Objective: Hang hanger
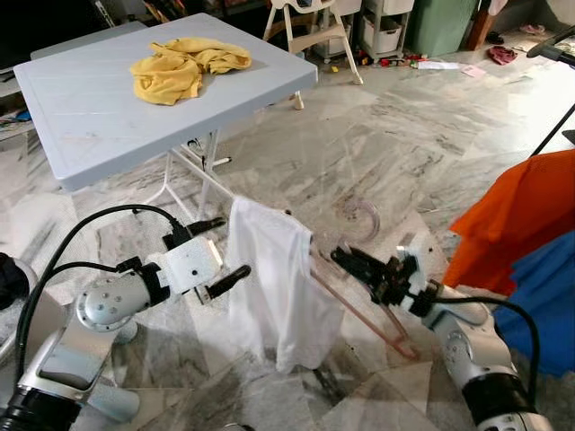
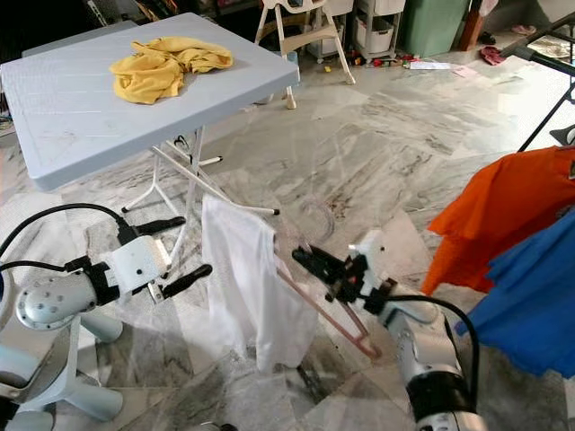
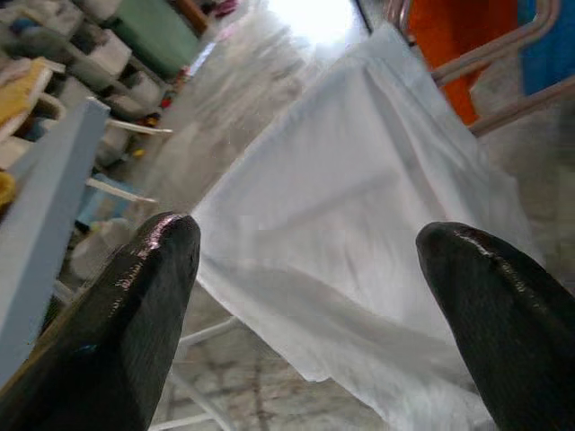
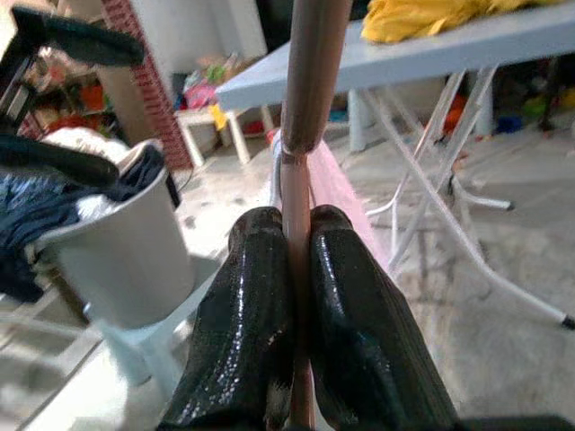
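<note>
Right fingers: pads (image 4: 269, 305) pressed flat together on the thin pink bar of the hanger (image 1: 359, 310); the right wrist view shows the bar running straight up out from between them. Clamped grasp, no gap visible.
Right gripper (image 1: 352, 261): low in front of the robot, reaching toward its left, arm on the right of the eye views.
Left fingers: both tips (image 3: 135, 305) spread well apart, nothing between them. Released.
Left gripper (image 1: 220, 253): just beside the near edge of the white garment (image 1: 274, 287), facing it, not touching as far as I can tell.
Hanger position: held in the air above the marble floor (image 1: 377, 153), tilted; its long bar slopes from the garment end down toward the robot's right. Hook faintly visible beyond the bar, curling toward the floor side; blurred, orientation uncertain.
Garment: draped over the hanger's left end, hanging free.
Key relation: hanger long axis runs roughly left-right across the robot; right gripper holds it, left gripper merely adjacent.
Hanging place: orange shirt (image 1: 512, 220) and blue shirt (image 1: 548, 305) hang at far right; dark rack bars (image 2: 548, 63) above. Judged target, well to the right of the hanger.
Nearer arm: right.
Elsewhere: grey folding table (image 1: 108, 117) with yellow cloth (image 1: 184, 65), well apart.
Stage (judgement): hanger loaded and carried, not yet hung.
</note>
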Robot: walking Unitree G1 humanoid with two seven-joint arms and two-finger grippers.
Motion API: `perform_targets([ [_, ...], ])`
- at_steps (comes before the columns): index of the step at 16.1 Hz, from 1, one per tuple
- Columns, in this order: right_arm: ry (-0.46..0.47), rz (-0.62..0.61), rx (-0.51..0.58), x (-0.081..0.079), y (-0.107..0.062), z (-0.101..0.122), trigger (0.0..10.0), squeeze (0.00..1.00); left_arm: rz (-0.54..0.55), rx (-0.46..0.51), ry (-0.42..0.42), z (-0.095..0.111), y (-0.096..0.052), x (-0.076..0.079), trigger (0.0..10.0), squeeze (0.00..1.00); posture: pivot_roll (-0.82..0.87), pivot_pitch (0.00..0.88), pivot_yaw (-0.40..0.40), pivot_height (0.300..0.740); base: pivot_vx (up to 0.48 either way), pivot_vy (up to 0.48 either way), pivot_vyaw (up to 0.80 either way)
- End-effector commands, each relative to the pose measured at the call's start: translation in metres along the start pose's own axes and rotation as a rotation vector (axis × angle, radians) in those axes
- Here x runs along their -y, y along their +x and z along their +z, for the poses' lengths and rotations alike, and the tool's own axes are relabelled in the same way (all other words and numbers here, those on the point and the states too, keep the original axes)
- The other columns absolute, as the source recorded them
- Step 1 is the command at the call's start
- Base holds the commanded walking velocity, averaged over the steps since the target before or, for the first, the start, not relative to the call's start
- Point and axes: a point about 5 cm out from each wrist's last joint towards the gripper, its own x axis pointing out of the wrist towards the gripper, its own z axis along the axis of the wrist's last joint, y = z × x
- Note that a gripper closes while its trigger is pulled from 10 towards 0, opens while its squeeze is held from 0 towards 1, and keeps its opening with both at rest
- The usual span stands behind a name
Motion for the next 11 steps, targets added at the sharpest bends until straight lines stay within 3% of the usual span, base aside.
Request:
perform_targets([
  [1, -0.040, 0.083, 0.010, -0.006, 0.004, 0.009, 10.0, 0.00, -0.040, 0.000, -0.004, 0.002, -0.004, 0.001, 10.0, 1.00, -0.01, 0.066, 0.072, 0.740, 0.000, 0.000, 0.00],
  [2, -0.040, 0.115, -0.008, -0.008, 0.003, 0.009, 10.0, 0.00, -0.069, -0.009, -0.014, 0.000, -0.006, 0.004, 10.0, 1.00, -0.01, 0.067, 0.072, 0.740, 0.000, 0.000, 0.00],
  [3, -0.039, 0.129, -0.016, -0.009, 0.003, 0.008, 10.0, 0.00, -0.085, -0.013, -0.011, -0.002, -0.008, 0.005, 10.0, 0.58, -0.01, 0.068, 0.073, 0.740, 0.000, 0.000, 0.00],
  [4, -0.038, 0.149, -0.031, -0.010, 0.002, 0.008, 10.0, 0.00, -0.102, -0.016, -0.022, -0.004, -0.009, 0.005, 10.0, 0.00, -0.01, 0.068, 0.073, 0.740, 0.000, 0.000, 0.00],
  [11, -0.031, 0.312, -0.136, -0.023, -0.006, 0.001, 10.0, 0.00, -0.193, -0.021, -0.090, -0.011, -0.003, 0.018, 10.0, 0.00, -0.02, 0.070, 0.076, 0.740, 0.000, 0.000, 0.00],
])
